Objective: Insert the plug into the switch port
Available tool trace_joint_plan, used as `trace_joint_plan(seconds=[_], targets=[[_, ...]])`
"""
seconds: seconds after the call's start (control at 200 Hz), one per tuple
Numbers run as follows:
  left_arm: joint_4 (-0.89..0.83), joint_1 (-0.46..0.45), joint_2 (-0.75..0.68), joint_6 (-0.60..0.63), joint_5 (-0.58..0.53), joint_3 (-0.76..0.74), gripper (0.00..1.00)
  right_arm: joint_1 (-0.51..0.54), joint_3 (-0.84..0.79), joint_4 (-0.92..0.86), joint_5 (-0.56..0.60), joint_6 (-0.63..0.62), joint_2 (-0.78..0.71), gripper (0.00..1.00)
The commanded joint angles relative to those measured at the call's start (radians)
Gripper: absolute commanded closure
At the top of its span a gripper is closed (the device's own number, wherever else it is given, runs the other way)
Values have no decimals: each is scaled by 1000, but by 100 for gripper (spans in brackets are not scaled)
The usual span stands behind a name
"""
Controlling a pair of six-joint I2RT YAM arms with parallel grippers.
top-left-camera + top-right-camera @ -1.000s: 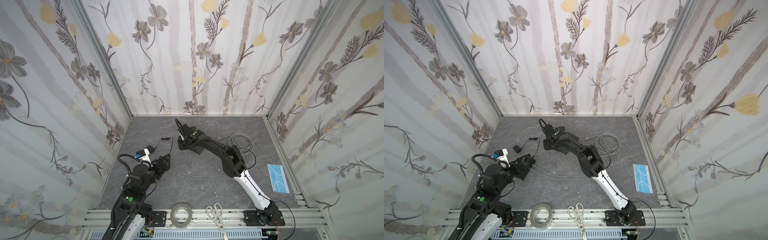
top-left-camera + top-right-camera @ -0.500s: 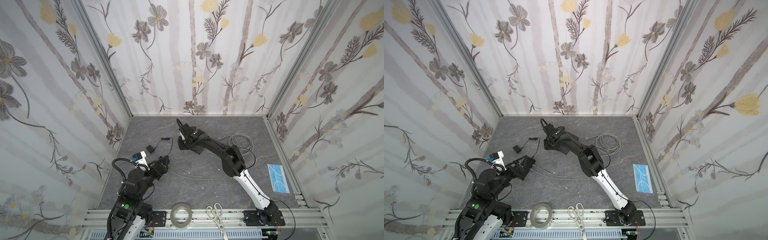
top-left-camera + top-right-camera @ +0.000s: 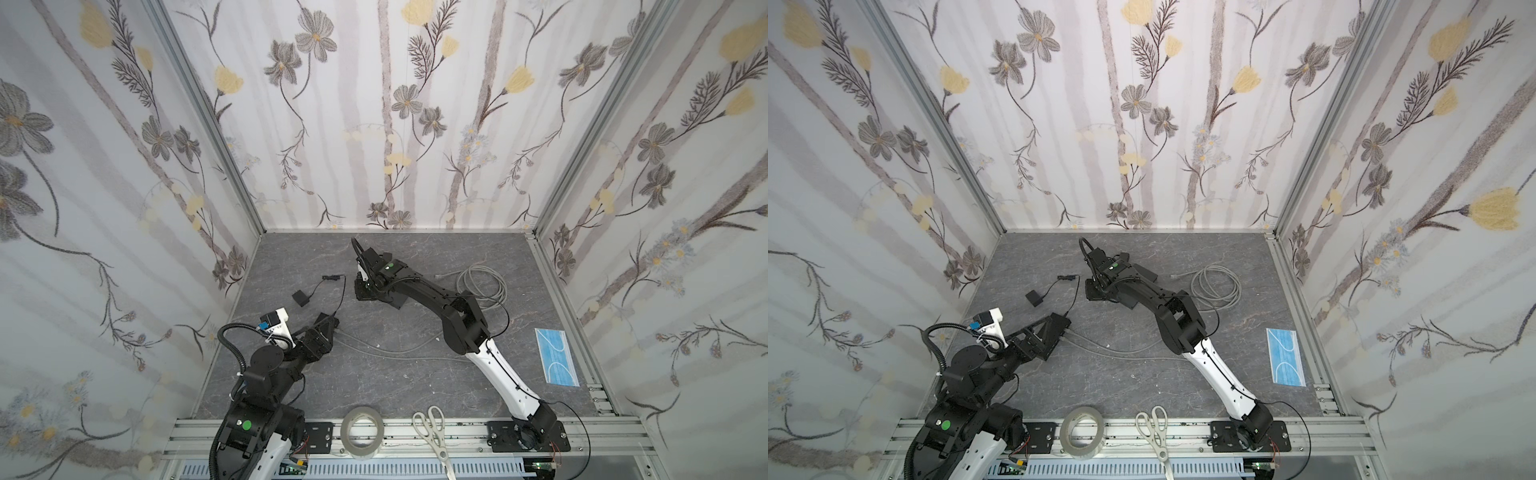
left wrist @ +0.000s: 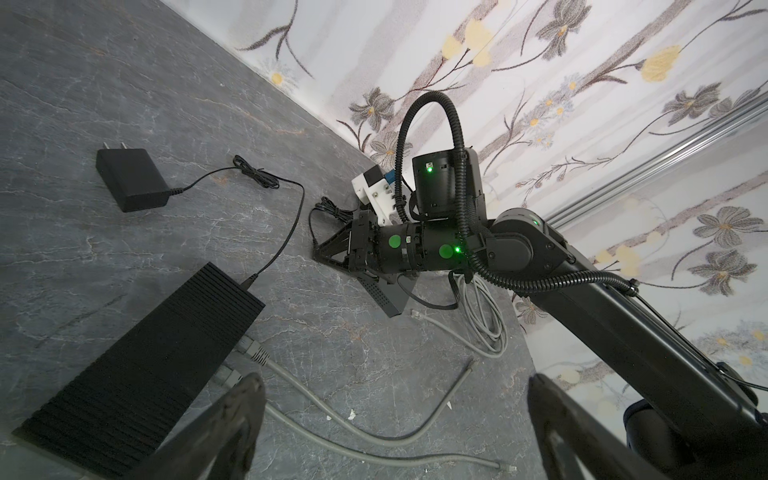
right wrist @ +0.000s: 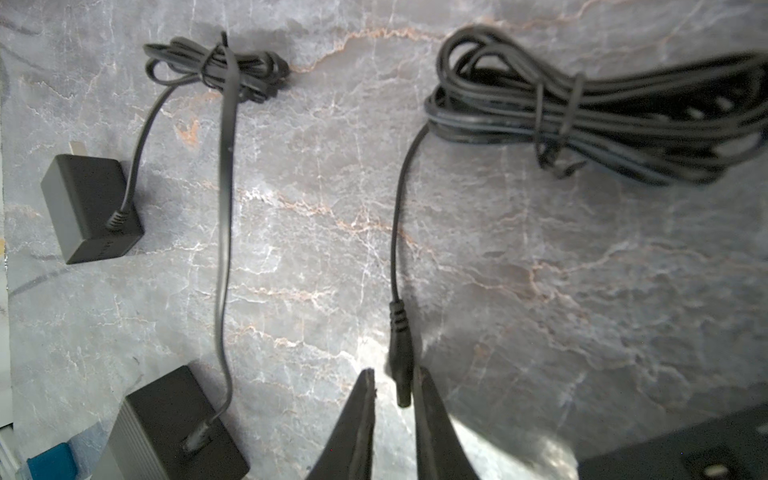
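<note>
Right gripper (image 5: 392,382) jaws are still open around the plug (image 5: 401,361); left gripper (image 4: 395,382) jaws stay spread beside the switch (image 4: 145,340); pickup and insertion outstanding

Scissors (image 3: 437,441) are laid on the front rail (image 3: 602,428). A tape roll (image 3: 362,451) lies just beside them. A blue face mask (image 3: 556,357) and a grey cable coil (image 3: 503,291) lie well apart from them on the surface.
</note>
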Motion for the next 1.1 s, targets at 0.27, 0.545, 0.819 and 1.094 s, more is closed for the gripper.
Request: trace_joint_plan(seconds=[0.27, 0.545, 0.819, 1.094], targets=[[-63, 1, -40, 24, -17, 25, 0, 17, 5, -63, 86, -10, 5, 92], [-88, 1, -55, 7, -9, 22, 0, 17, -45, -50, 83, -37, -55, 92], [-82, 1, -87, -91, 41, -57, 0, 102, -442, 80, 134, -97, -268, 90], [-74, 0, -172, -201, 54, -163, 0, 128, -852, 335, 124, -91, -546, 75]])
